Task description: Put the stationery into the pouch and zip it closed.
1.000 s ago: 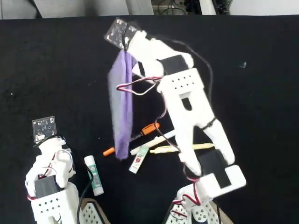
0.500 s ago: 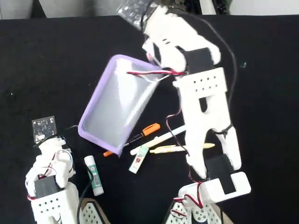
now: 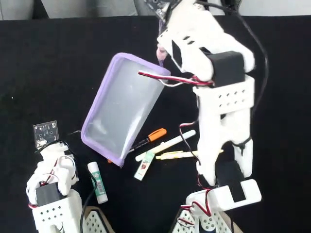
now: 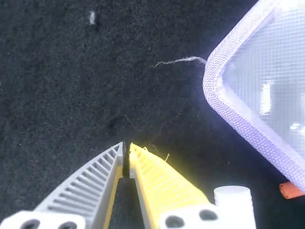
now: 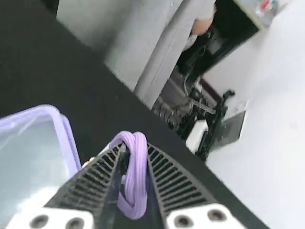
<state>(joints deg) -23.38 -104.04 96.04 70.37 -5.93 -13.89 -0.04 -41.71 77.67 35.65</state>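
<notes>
Pouch point(image 3: 121, 109), purple-edged with a clear panel, hanging aslant from the right gripper point(image 3: 163, 48) over the black table point(image 3: 48, 63).
Right gripper's fingers point(image 5: 90, 179) are pinching a purple loop point(image 5: 133, 171) at the pouch's upper corner, clamped tight around it; the pouch's lower corner is sitting just beside the glue stick point(image 3: 97, 182) and covering one end of the orange marker point(image 3: 150, 137), though whether it is touching the table cannot be told. Left gripper point(image 4: 126, 152) is resting low at the near left, fingers pressed together and holding nothing, with the pouch's rounded corner point(image 4: 257, 95) lying near it. White pen point(image 3: 165, 144), yellow pen point(image 3: 184, 154) and a small labelled tube point(image 3: 144, 166) are lying loose on the table beside the marker, outside the pouch.
</notes>
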